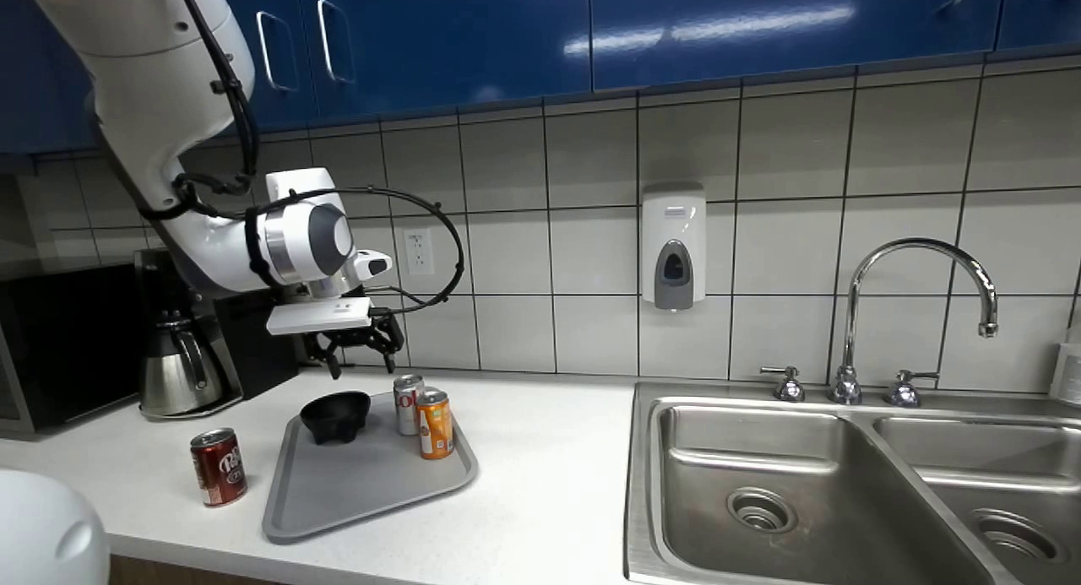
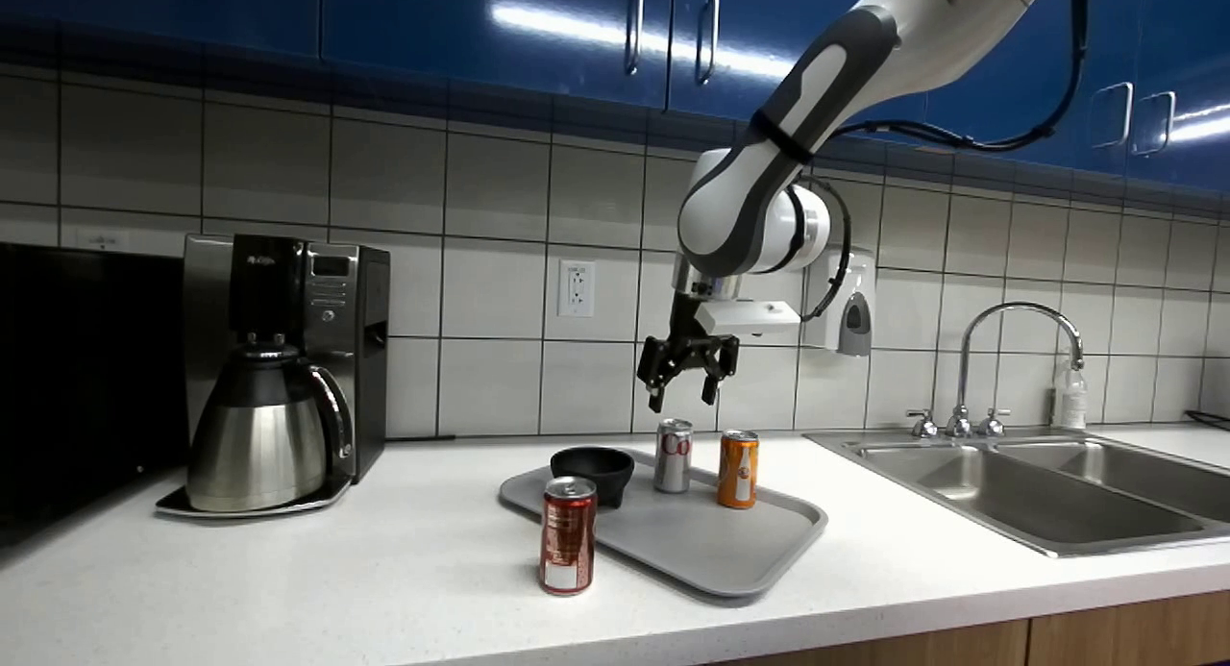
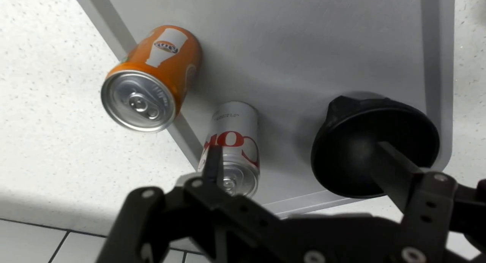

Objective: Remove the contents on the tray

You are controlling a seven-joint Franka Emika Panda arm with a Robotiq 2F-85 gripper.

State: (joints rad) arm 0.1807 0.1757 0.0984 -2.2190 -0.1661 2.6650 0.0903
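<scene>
Nothing is held by the wide-spread gripper (image 2: 683, 399); the silver can (image 2: 673, 458) and orange can (image 2: 738, 470) are seen on the tray (image 2: 697, 546).

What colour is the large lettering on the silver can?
The large lettering on the silver can is red, showing best in the wrist view.

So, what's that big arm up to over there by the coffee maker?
A robot arm seems to be here to clear the grey tray. Right now it is handling nothing: its gripper hangs open over the tray. A silver-white can, an orange can and a black bowl are on the tray. A dark red can stands beside it on the white counter.
</scene>
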